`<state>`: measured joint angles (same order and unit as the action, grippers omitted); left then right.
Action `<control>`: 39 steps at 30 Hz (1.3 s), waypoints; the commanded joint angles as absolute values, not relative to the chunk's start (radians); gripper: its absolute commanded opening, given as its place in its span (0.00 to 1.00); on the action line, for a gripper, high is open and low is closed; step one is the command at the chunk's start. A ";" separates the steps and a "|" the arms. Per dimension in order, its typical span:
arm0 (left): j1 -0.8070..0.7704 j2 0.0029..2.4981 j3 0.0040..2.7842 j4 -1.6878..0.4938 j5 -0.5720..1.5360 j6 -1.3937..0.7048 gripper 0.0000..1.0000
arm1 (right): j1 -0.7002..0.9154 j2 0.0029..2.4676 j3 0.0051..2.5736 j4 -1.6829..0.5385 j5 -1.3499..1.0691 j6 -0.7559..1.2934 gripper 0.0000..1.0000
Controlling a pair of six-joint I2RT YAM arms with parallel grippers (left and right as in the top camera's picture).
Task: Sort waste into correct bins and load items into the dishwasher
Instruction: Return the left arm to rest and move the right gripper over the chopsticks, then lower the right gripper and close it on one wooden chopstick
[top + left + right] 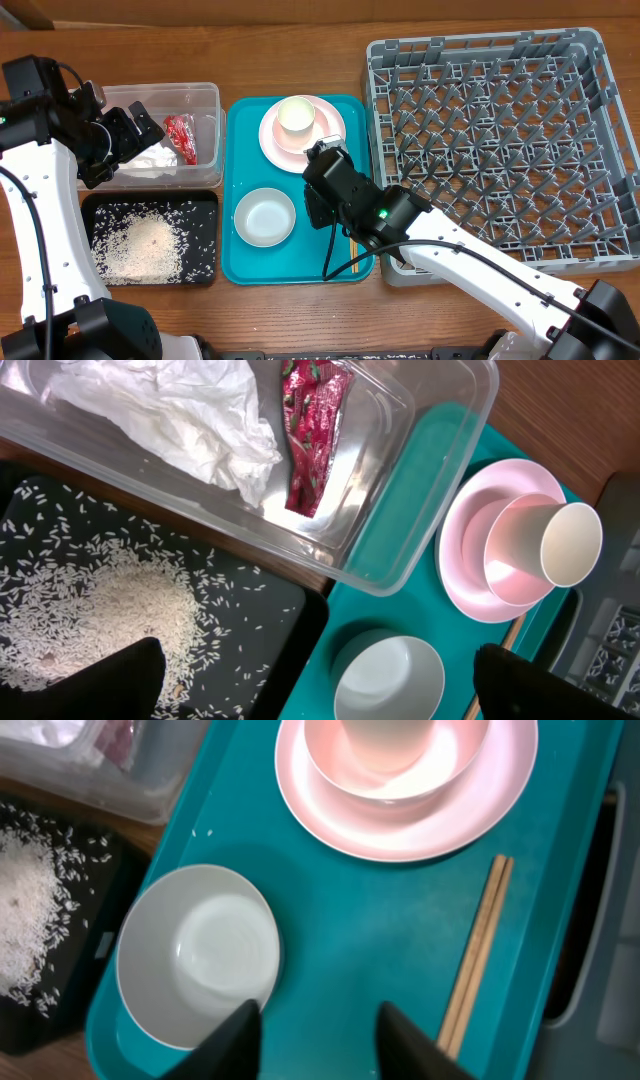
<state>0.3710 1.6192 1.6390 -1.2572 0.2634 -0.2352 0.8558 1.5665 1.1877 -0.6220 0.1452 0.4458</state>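
The clear tub [210,100] holds the red wrapper [181,137] and white tissue [150,160]; both show in the left wrist view, wrapper [315,430], tissue [180,410]. Rice [140,245] lies in the black tray [205,205]. On the teal tray [235,270], the cream cup [297,115] sits in a pinkish bowl on the pink plate [272,140]. A grey-white bowl [265,216] lies nearer. Chopsticks [478,955] lie at the tray's right. My left gripper [140,125] is open and empty over the tub. My right gripper [318,1030] is closing beside the bowl [195,955].
The large grey dish rack [500,150] fills the right side, with nothing in it. The teal tray sits between the rack and the two bins. My right arm crosses the rack's near left corner.
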 commanded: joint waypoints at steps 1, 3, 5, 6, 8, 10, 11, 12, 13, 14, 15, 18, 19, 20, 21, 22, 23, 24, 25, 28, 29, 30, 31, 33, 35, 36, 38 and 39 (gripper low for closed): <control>0.371 1.603 1.653 -1.256 0.247 -0.224 1.00 | 0.847 1.565 1.197 -0.623 0.160 0.443 0.25; 0.371 1.603 1.653 -1.256 0.247 -0.224 1.00 | 0.846 1.565 1.197 -0.623 0.186 0.443 0.23; 0.371 1.603 1.653 -1.256 0.247 -0.224 1.00 | 0.846 1.565 1.197 -0.625 0.229 0.446 0.22; 0.371 1.603 1.653 -1.256 0.247 -0.224 1.00 | 0.846 1.566 1.197 -0.625 0.250 0.447 0.22; 0.371 1.603 1.653 -1.256 0.247 -0.224 1.00 | 0.846 1.569 1.197 -0.623 0.278 0.448 0.22; 0.371 1.603 1.653 -1.256 0.247 -0.224 1.00 | 0.846 1.577 1.197 -0.618 0.295 0.450 0.22; 0.371 1.603 1.653 -1.256 0.247 -0.224 1.00 | 0.846 1.583 1.197 -0.618 0.295 0.450 0.22; 0.371 1.603 1.653 -1.256 0.247 -0.224 1.00 | 0.846 1.590 1.197 -0.620 0.295 0.450 0.24; 0.371 1.603 1.653 -1.256 0.247 -0.224 1.00 | 0.846 1.599 1.197 -0.624 0.296 0.449 0.25; 0.371 1.603 1.653 -1.256 0.247 -0.224 1.00 | 0.845 1.610 1.197 -0.631 0.298 0.450 0.26; 0.371 1.603 1.653 -1.256 0.247 -0.224 1.00 | 0.844 1.618 1.197 -0.635 0.302 0.450 0.26; 0.371 1.603 1.653 -1.256 0.247 -0.224 1.00 | 0.841 1.660 1.197 -0.642 0.330 0.450 0.26; 0.371 1.603 1.653 -1.256 0.247 -0.224 1.00 | 0.840 1.675 1.197 -0.641 0.340 0.450 0.26; 0.371 1.603 1.653 -1.256 0.247 -0.224 1.00 | 0.839 1.692 1.197 -0.640 0.348 0.450 0.26; 0.371 1.603 1.653 -1.256 0.247 -0.224 1.00 | 0.836 1.708 1.197 -0.638 0.348 0.450 0.27; 0.371 1.603 1.653 -1.256 0.247 -0.224 1.00 | 0.834 1.723 1.197 -0.638 0.347 0.450 0.27; 0.371 1.603 1.653 -1.256 0.247 -0.224 1.00 | 0.833 1.737 1.197 -0.638 0.347 0.451 0.27; 0.371 1.603 1.653 -1.256 0.247 -0.224 1.00 | 0.833 1.754 1.197 -0.639 0.347 0.451 0.27; 0.371 1.603 1.653 -1.256 0.247 -0.224 1.00 | 0.833 1.770 1.197 -0.640 0.347 0.451 0.27; 0.371 1.603 1.653 -1.256 0.247 -0.224 1.00 | 0.833 1.808 1.197 -0.645 0.348 0.471 0.27; 0.371 1.603 1.653 -1.256 0.247 -0.224 1.00 | 0.833 1.817 1.197 -0.647 0.348 0.476 0.29; 0.371 1.603 1.653 -1.256 0.247 -0.224 1.00 | 0.833 1.823 1.197 -0.652 0.352 0.476 0.30; 0.371 1.603 1.653 -1.256 0.247 -0.224 1.00 | 0.833 1.825 1.197 -0.665 0.369 0.476 0.31; 0.371 1.603 1.653 -1.256 0.247 -0.224 1.00 | 0.831 1.826 1.197 -0.691 0.378 0.477 0.38; 0.371 1.603 1.653 -1.256 0.247 -0.224 1.00 | 0.829 1.826 1.197 -0.701 0.355 0.476 0.43; 0.371 1.603 1.653 -1.256 0.247 -0.224 1.00 | 0.829 1.826 1.197 -0.710 0.350 0.477 0.42; 0.371 1.603 1.653 -1.256 0.247 -0.224 1.00 | 0.829 1.826 1.197 -0.717 0.345 0.476 0.42; 0.371 1.603 1.653 -1.256 0.247 -0.224 1.00 | 0.829 1.826 1.197 -0.716 0.339 0.476 0.43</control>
<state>0.3710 1.6192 1.6390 -1.2575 0.2562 -0.2352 0.8356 1.8256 1.1877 -0.7162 0.3439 0.4706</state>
